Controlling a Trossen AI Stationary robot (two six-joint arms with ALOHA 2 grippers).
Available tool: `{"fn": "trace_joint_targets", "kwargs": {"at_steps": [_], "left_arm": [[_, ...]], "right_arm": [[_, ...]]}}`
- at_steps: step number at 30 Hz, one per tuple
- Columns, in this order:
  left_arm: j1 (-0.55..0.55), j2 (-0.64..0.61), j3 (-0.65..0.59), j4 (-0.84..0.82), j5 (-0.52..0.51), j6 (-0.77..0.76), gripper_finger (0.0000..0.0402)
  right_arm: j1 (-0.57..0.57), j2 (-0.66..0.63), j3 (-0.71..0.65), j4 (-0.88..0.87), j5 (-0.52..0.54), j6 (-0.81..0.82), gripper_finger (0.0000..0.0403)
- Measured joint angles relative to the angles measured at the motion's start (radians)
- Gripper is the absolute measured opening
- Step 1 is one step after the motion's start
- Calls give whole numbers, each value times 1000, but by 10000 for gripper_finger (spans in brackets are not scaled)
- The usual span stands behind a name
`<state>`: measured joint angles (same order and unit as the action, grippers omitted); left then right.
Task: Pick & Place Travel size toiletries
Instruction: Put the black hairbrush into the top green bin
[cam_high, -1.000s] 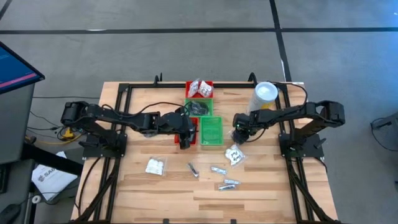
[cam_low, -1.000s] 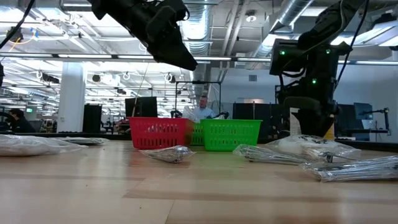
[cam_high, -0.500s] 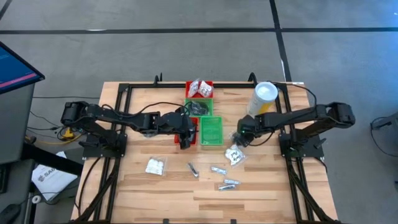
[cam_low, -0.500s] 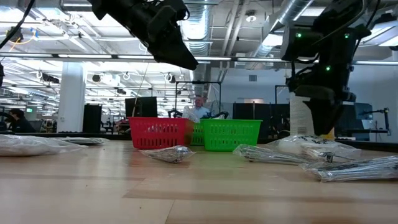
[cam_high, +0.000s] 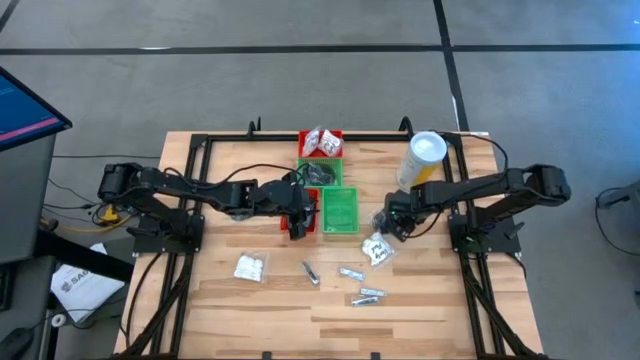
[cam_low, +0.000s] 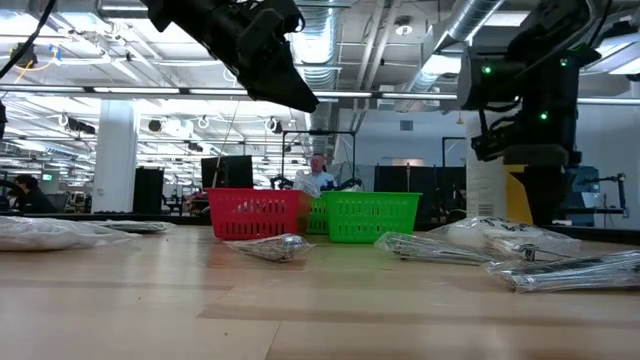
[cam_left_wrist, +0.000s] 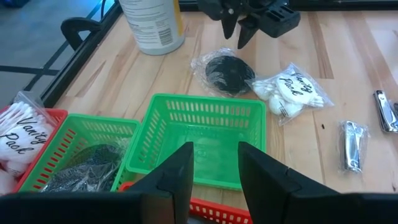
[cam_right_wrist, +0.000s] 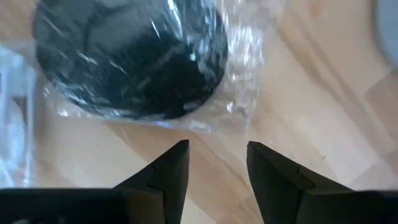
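Note:
A flat dark round tin in a clear bag (cam_right_wrist: 130, 59) lies on the wood, also shown in the left wrist view (cam_left_wrist: 225, 71). My right gripper (cam_right_wrist: 214, 165) hovers open just above its edge, fingers pointing down (cam_high: 395, 217). Beside the tin lies a white sachet (cam_left_wrist: 292, 90) (cam_high: 377, 250). My left gripper (cam_left_wrist: 214, 171) is open and holds nothing, high over the red tray (cam_high: 300, 212) next to the green tray (cam_left_wrist: 202, 140). Another white sachet (cam_high: 250, 266) and short silvery nail clippers lie toward the near edge.
A tall white and yellow canister with a white lid (cam_high: 424, 155) stands just beyond my right gripper. Two more trays, a red one holding sachets (cam_high: 321, 142) and a green one holding dark items (cam_high: 322, 170), sit toward the far edge. A black frame (cam_high: 200, 150) borders the table.
My right gripper has moved toward the table's right and near edges, ending over the bagged dark tin. My left arm has kept still.

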<state>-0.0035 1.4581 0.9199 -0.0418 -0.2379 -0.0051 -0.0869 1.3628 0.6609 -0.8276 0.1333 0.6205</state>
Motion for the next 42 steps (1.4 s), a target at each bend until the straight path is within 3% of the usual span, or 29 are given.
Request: {"fn": "trace_joint_targets", "kwargs": {"at_steps": [6,22,42], "left_arm": [[-1,0,0,0,0,0,116],[-1,0,0,7,0,0,116],[-1,0,0,7,0,0,115]], "right_arm": [[-25,0,-63,47,-60,-37,143],[-138,-2,-103,193,-65,-185,137],[-205,0,-78,264,-23,-159,138]]}}
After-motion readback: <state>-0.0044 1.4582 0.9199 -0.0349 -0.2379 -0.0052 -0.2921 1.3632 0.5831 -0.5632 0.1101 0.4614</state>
